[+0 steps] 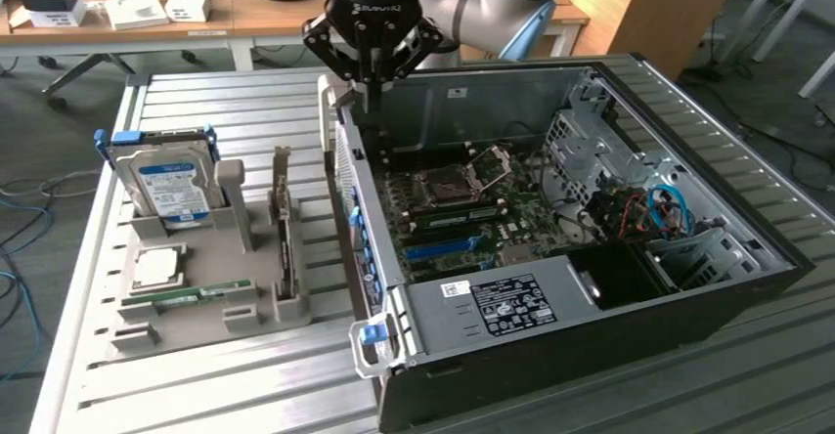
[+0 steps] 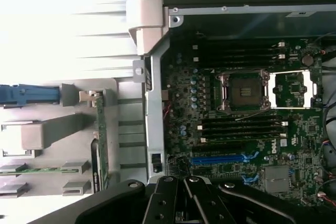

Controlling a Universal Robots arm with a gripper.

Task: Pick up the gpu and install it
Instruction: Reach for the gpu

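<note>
1. Slatted metal table (image 1: 209,385) bears an open computer case (image 1: 613,346), its nearest corner cut off by the frame.
2. Beside it, on a grey holder (image 1: 183,319), the gpu (image 1: 282,227) stands edge-on, its face unreadable.
3. Farther back, the gripper (image 1: 372,100) hangs over the case's rear wall, fingers pressed together, holding nothing.
4. Cluttered desks (image 1: 131,25) behind are cropped.

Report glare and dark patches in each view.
Wrist view: the table burns out to white, while the motherboard looks dim by contrast. Exterior view: the light is even and soft, with no strong glare; only one open bay inside the case falls into black shadow.
</note>
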